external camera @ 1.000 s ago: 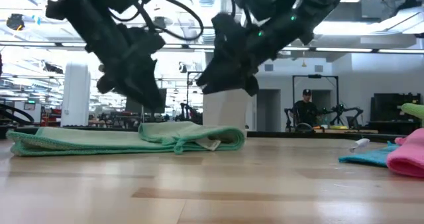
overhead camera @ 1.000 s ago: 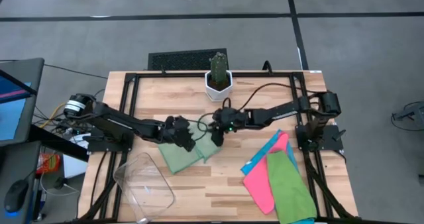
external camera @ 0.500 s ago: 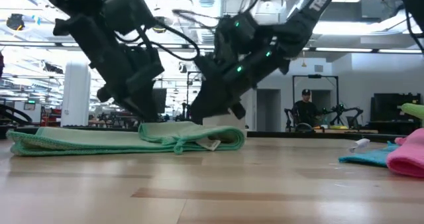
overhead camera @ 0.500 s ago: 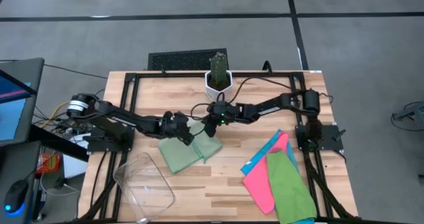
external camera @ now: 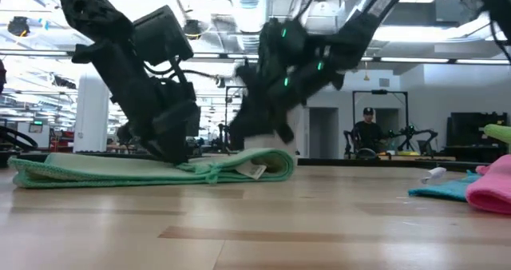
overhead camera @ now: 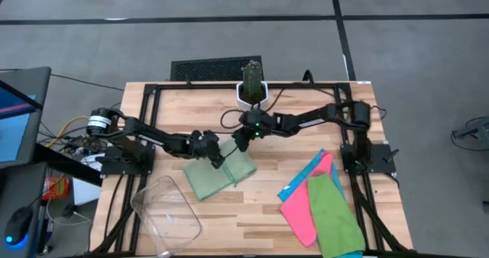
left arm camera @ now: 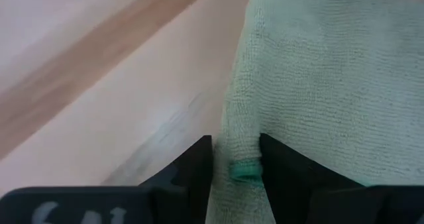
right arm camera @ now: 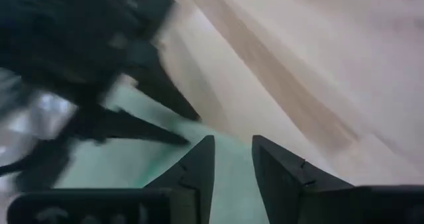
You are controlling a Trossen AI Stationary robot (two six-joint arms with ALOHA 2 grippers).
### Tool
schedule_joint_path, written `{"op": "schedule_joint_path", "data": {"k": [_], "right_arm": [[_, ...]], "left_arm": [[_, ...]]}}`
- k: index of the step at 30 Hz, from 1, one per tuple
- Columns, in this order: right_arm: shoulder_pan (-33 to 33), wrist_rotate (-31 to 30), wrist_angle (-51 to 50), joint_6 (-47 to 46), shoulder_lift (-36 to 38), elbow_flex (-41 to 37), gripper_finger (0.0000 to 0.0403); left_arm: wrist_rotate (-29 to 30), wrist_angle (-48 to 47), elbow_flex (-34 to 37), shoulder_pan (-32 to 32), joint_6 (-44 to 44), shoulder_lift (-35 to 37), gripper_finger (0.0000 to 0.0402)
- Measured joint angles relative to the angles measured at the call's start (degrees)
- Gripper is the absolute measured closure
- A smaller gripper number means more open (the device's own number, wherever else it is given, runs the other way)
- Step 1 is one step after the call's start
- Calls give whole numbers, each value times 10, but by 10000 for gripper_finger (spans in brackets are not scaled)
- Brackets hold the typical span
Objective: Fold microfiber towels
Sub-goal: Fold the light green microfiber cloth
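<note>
The light green towel lies half folded on the wooden table, near the middle. It looks soft, light and floppy, so a corner or edge is the best place to pinch. The left gripper is part open around its edge. The right gripper sits just above the far edge, fingers a little apart, holding nothing I can see

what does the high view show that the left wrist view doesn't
Only the high view shows the clear bin, the potted cactus, the pile of pink, green and blue towels and the right end effector at the folded green towel's far edge. Only the left wrist view shows the towel's hem between the left end effector's part-open fingers. Both show that towel and the wooden table.
</note>
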State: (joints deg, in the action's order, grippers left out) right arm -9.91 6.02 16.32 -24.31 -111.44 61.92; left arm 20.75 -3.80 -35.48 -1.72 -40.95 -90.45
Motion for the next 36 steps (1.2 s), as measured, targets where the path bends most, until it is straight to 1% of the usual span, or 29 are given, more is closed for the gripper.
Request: {"op": "schedule_joint_path", "data": {"k": [5,7,10,14,17,19,22,25,27,29,33,36], "right_arm": [[37,-21,-24,33,54,-28,276],[58,-36,-21,33,68,-55,276],[92,-61,8,28,72,-94,276],[123,-87,74,6,49,-130,276],[132,-91,109,-5,15,-134,276],[133,-91,119,-15,-9,-134,276],[133,-91,146,-31,-38,-130,276],[131,-90,145,-42,-39,-130,276],[131,-89,140,-41,-32,-131,276],[131,-87,128,-33,-6,-134,276],[153,-95,141,14,51,-131,276],[181,-126,140,46,57,-132,276]], "left_arm": [[6,-3,0,-2,-3,51,288],[15,3,0,-2,-7,70,288],[24,11,0,-5,-16,89,288],[28,45,0,-10,-9,91,288],[2,92,0,-12,5,71,288],[-14,124,-1,-13,14,46,288],[-25,134,0,-12,13,6,288],[-30,135,0,-12,13,-33,288],[-28,141,0,-12,8,-54,288],[-32,142,-2,-12,2,-60,288],[-32,142,-2,-13,-1,-59,288],[-34,142,-1,-13,-1,-58,288]]}}
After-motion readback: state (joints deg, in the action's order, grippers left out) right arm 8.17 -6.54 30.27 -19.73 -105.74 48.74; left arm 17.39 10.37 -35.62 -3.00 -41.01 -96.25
